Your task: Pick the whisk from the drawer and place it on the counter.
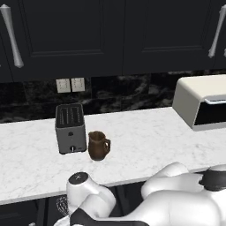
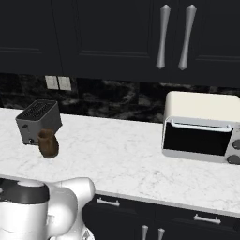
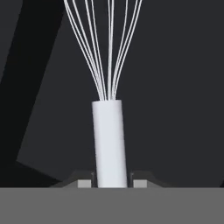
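The whisk (image 3: 109, 140) stands close before the hand camera, its pale straight handle rising between my two dark fingertips (image 3: 85, 183) and its thin silver wires fanning out toward the top. My gripper (image 3: 111, 183) is shut on the base of that handle. Behind it lies the dark inside of the drawer (image 3: 175, 87). In the left base view the whisk's wire loops (image 1: 62, 205) peek out just below the counter's front edge, beside my white arm. The white marble counter (image 1: 141, 141) (image 2: 122, 159) runs across both base views above the hand.
A grey toaster (image 1: 70, 128) (image 2: 38, 121) and a brown jug (image 1: 98, 145) (image 2: 48, 143) stand on the counter's left part. A cream toaster oven (image 1: 201, 101) (image 2: 201, 126) occupies the right. Bare marble lies between them. Black lower drawers with silver handles (image 2: 108, 202) sit under the counter.
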{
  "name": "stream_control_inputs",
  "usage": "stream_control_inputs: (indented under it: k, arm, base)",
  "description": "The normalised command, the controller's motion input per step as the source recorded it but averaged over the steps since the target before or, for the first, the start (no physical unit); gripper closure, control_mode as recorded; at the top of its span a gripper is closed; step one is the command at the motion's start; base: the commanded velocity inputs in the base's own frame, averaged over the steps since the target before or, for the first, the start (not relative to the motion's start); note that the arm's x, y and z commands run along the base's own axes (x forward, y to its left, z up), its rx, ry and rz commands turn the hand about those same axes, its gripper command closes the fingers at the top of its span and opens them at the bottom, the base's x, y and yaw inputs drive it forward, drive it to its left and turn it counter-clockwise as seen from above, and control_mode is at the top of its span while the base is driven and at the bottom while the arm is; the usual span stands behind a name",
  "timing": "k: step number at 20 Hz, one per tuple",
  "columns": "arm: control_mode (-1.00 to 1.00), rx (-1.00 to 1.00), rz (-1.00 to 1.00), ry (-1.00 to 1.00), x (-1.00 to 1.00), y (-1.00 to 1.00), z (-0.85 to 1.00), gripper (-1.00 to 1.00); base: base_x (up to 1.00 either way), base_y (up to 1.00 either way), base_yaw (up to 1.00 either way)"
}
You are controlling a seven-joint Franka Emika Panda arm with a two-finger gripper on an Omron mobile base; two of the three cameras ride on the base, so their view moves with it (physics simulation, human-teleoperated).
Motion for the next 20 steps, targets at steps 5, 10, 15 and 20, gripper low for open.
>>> stream_control_inputs:
  k: [5,10,15,20]
  arm:
    - [-1.0,-0.02,-0.09,0.21,-0.51,0.04,0.88,1.0]
    - [-1.0,-0.05,-0.11,-0.17,-0.37,-0.15,0.59,1.0]
    - [-1.0,-0.07,-0.08,-0.33,-0.43,-0.23,0.63,1.0]
    - [-1.0,-0.11,-0.11,-0.42,0.02,-0.54,0.31,1.0]
  base:
    - [0.0,0.0,0.0]
    - [0.0,0.0,0.0]
    - [0.0,0.0,0.0]
    - [0.0,0.0,0.0]
